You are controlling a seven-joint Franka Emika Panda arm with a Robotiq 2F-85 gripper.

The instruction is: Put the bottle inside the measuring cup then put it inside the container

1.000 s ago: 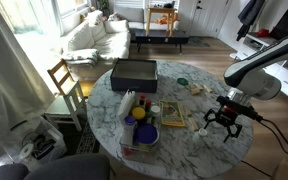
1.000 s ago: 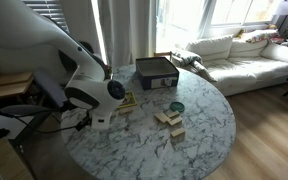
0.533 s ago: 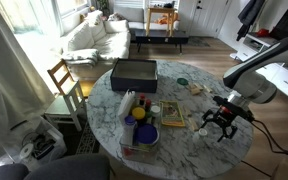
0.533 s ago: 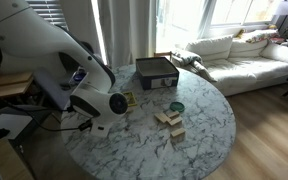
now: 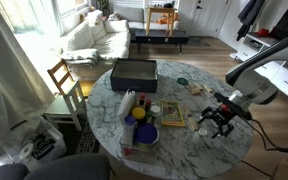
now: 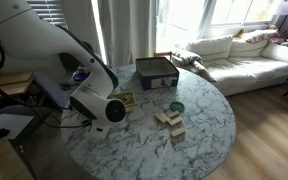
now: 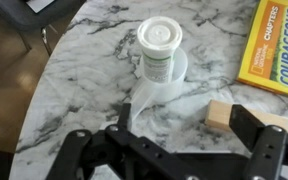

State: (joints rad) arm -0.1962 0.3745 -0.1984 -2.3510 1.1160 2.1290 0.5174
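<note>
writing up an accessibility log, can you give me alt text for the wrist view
A white-capped bottle stands upright inside a clear measuring cup on a marble table, just ahead of the open gripper. A yellow book lies at the upper right, and a small wooden block sits to the right of the cup.

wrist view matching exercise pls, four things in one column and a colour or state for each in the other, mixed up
Things:
1. bottle
2. book
3. wooden block
4. table

Colour or state:
a. yellow cover
b. grey-veined marble
c. white cap, standing in the clear measuring cup
d. pale tan

Pairs: 1-c, 2-a, 3-d, 4-b
</note>
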